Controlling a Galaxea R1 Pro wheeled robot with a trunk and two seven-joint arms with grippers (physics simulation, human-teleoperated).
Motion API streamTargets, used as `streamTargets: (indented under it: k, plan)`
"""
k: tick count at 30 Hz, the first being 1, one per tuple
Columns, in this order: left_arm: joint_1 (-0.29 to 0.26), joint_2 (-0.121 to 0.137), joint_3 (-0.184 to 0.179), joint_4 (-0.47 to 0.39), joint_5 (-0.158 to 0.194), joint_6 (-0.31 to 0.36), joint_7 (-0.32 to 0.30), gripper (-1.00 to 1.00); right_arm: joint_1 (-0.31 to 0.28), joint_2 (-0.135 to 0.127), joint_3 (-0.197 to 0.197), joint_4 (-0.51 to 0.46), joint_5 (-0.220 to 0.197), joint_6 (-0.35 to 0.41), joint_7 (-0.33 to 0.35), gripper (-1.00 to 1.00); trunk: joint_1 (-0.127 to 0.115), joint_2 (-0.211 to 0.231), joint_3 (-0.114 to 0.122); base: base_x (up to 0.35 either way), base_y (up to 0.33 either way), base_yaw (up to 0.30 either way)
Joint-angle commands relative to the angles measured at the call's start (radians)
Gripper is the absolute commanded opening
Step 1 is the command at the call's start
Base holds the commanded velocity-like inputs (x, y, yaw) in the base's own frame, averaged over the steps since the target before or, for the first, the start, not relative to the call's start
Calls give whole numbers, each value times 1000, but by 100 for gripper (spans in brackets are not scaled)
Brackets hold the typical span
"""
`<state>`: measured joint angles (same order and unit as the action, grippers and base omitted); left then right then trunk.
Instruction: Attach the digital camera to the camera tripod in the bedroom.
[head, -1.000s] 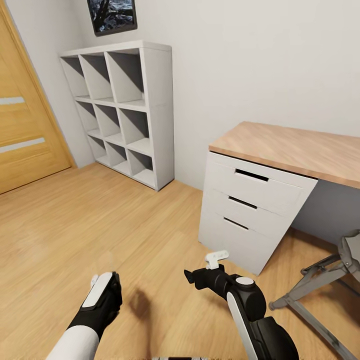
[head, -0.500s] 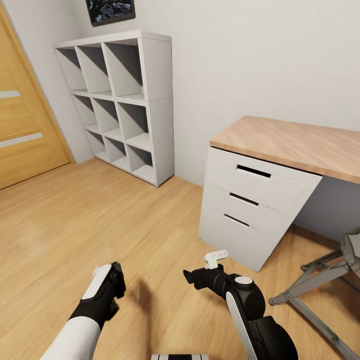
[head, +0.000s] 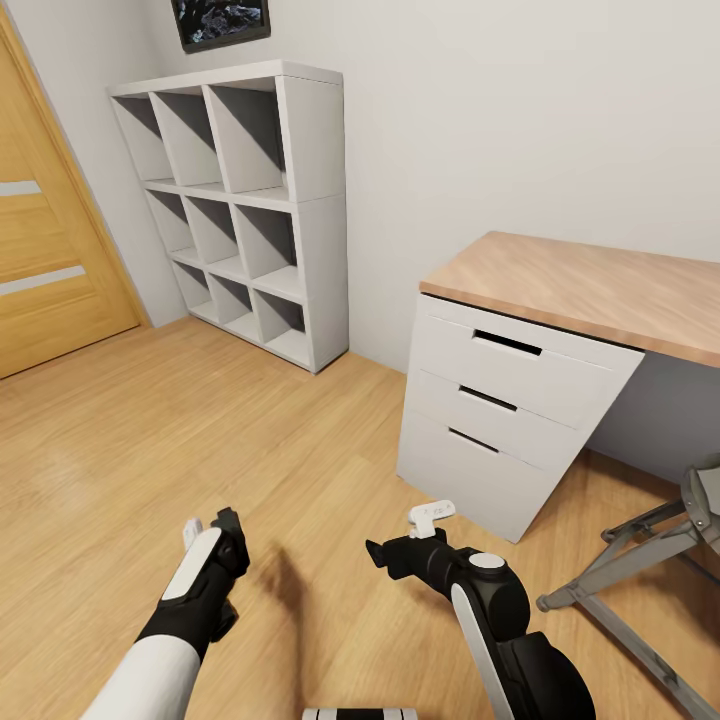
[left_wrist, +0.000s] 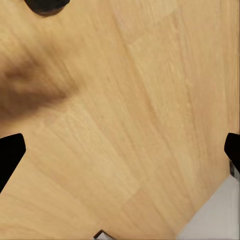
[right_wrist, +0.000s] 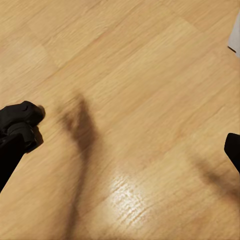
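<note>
Left arm (head: 150, 660): white forearm shell, black wrist section, white oblong panel along the top of the wrist, black tip at the left gripper (head: 228, 522). Right arm (head: 500, 640): black housings with a white strip down the forearm — round white cap on the joint just behind the wrist. Small white bracket sits on top of the black wrist, right behind the right gripper (head: 376, 552). Both wrist views: matte black fingertips (left_wrist: 10, 155) at the frame edges, wedge-shaped — same on the right (right_wrist: 232, 149). White base edge just under the arms.
</note>
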<state>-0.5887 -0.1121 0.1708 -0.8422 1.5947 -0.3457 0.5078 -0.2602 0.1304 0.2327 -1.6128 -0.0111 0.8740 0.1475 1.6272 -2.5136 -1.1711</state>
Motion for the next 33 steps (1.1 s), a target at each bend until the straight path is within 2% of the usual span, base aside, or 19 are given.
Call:
streamTargets:
  k: [1,7,22,33]
  plan:
    - [0,0,1,-1,12,-5,-7,100,-1,0,0,-1,-1,5,1,100,0,0,-1,0,0,0]
    - [-1,5,1,2,21,-1,-9,100,-1,0,0,-1,0,5,1,100,0,0,-1,0,0,0]
    - [-2,14,2,5,13,-6,-19,100,-1,-2,-5,-1,0,5,2,100,0,0,-1,0,0,0]
    - [-9,62,19,5,-53,-14,-35,100,-2,-3,-4,-1,0,5,2,100,0,0,-1,0,0,0]
